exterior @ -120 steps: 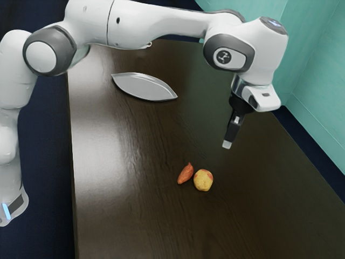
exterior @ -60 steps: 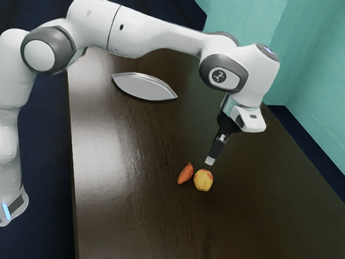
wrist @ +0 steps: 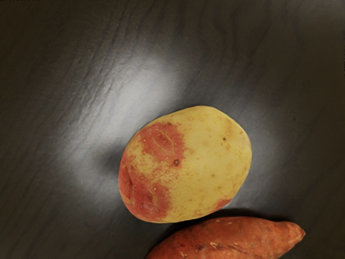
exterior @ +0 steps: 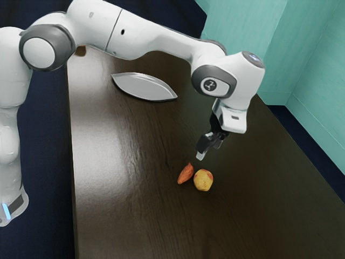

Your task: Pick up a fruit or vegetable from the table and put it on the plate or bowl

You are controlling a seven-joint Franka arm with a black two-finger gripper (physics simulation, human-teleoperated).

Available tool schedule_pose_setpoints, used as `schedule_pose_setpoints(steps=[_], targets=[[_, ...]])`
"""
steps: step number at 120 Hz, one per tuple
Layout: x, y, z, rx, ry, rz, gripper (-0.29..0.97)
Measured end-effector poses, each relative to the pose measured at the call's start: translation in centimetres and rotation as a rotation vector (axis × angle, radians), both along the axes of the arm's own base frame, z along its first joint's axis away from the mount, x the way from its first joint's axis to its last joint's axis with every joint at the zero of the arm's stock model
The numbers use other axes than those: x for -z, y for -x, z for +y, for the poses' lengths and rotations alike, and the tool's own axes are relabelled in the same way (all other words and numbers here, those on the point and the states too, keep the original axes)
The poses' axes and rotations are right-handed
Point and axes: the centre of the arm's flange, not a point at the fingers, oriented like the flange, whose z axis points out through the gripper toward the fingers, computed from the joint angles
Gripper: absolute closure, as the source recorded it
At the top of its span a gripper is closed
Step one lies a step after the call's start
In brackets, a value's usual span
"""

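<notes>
Bench edges: the dark wood bench (exterior: 124, 178) has one long edge running down the exterior view's left and the other slanting along the exterior view's right, beside the teal wall (exterior: 318, 65).
Open room: a wide bare stretch of wood lies between the plate (exterior: 144, 86) and the two vegetables. There is more bare wood on every side of the pair.
Potato: the potato (exterior: 203, 180) is yellow with a red patch and lies near the middle of the bench, well clear of both edges. In the wrist view, the potato (wrist: 186, 164) sits under the hand.
Sweet potato: the orange, pointed sweet potato (exterior: 185, 173) is just beside the potato on the exterior view's left. Whether they touch is unclear. In the wrist view the sweet potato (wrist: 226, 239) lies close along the potato's side.
Claw: the claw (exterior: 200, 155) hangs above the pair, pointing down and apart from both. I cannot tell whether it is released or clenched, and it carries nothing.
Arm: the white arm (exterior: 161, 40) reaches in from the upper left, passing above the plate.
Plate: grey, shallow and leaf-shaped, it rests at the far end of the bench, well apart from the vegetables.
Surface: the wood grain has a pale sheen (wrist: 64, 81).
Room: dark blue floor (exterior: 46, 216) lies beyond the left edge.
</notes>
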Motion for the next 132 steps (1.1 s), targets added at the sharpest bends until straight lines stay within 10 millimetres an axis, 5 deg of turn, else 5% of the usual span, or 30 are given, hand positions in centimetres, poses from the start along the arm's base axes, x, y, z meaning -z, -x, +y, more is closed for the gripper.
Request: schedule_pose_setpoints(steps=[65, 132], targets=[[5.6, -0.3, -1.6, 0.23, 0.06, 0.016, 0.0], [8.2, -0.9, -1.7, 0.314, 0.086, 0.015, 0.0]])
